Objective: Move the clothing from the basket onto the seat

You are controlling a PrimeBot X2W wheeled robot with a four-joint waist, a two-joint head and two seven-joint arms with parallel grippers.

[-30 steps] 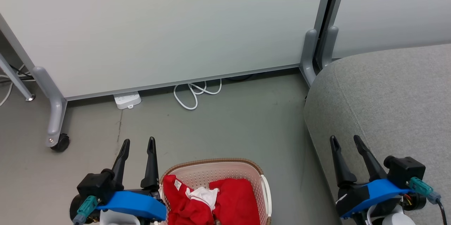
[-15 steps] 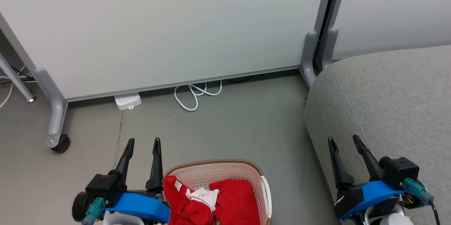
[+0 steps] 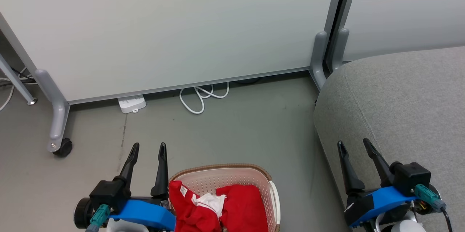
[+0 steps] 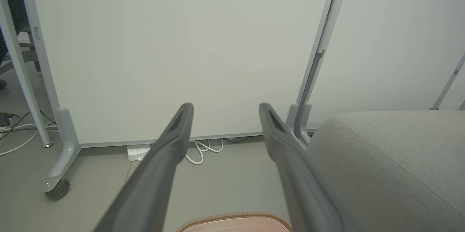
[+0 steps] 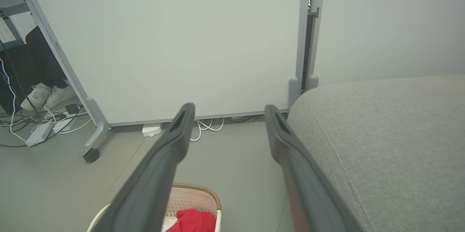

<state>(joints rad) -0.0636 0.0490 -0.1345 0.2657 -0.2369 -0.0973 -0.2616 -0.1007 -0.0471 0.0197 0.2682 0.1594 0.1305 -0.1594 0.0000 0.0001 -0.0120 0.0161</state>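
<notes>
The cream basket (image 3: pixel 218 179) with its brown rim stands on the floor at the bottom middle of the head view. Inside lies the red clothing (image 3: pixel 239 206), one piece with white parts (image 3: pixel 210 200). My left gripper (image 3: pixel 149 146) hovers open just left of the basket, empty. The grey seat (image 3: pixel 399 97) fills the right side, and my right gripper (image 3: pixel 354 144) is open and empty over its front edge. The right wrist view shows the basket (image 5: pixel 198 197) with red clothing (image 5: pixel 192 221) below my fingers (image 5: pixel 174 145), and the seat (image 5: pixel 381 134). In the left wrist view, the basket rim (image 4: pixel 232 219) and seat (image 4: pixel 381 159) appear.
White partition panels (image 3: pixel 181 25) on grey castor feet (image 3: pixel 60 146) stand behind. A white power strip (image 3: pixel 131 103) and coiled cable (image 3: pixel 201 96) lie at their base. Bare grey floor (image 3: pixel 236 134) lies between basket and panels. White shoes (image 5: pixel 43 96) and cables lie beyond the left panel.
The left gripper has shifted slightly right, toward the basket; the right gripper has barely moved. Both stay open and empty. The clothing has not moved.
</notes>
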